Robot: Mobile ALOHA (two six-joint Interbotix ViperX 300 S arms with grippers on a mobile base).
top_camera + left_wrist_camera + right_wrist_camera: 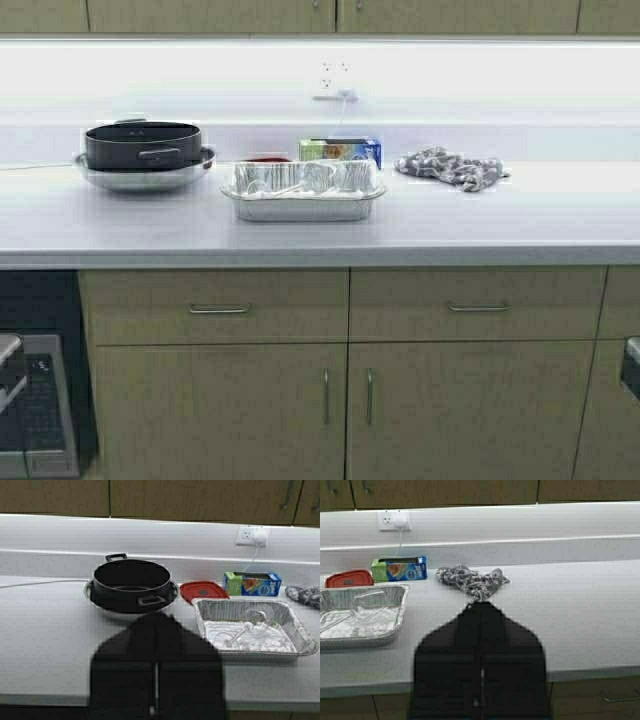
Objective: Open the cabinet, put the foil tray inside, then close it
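Observation:
The foil tray (pixel 302 205) stands on the counter's middle, silver and ribbed, open side up; it also shows in the left wrist view (pixel 252 632) and the right wrist view (pixel 355 620). The cabinet (pixel 210 14) hangs above the counter with both tan doors shut, and only its lower edge is in view. My left gripper (pixel 157 616) is shut and empty, held low in front of the counter, facing the black pot. My right gripper (pixel 481 606) is shut and empty, also low in front of the counter, facing the grey cloth.
A black pot (pixel 143 143) sits in a round steel bowl (pixel 140 178) left of the tray. A red lid (pixel 204 590) and a green-blue box (pixel 340 150) lie behind the tray. A grey cloth (pixel 452 167) lies to the right. Base cabinets with drawers (pixel 220 308) stand below.

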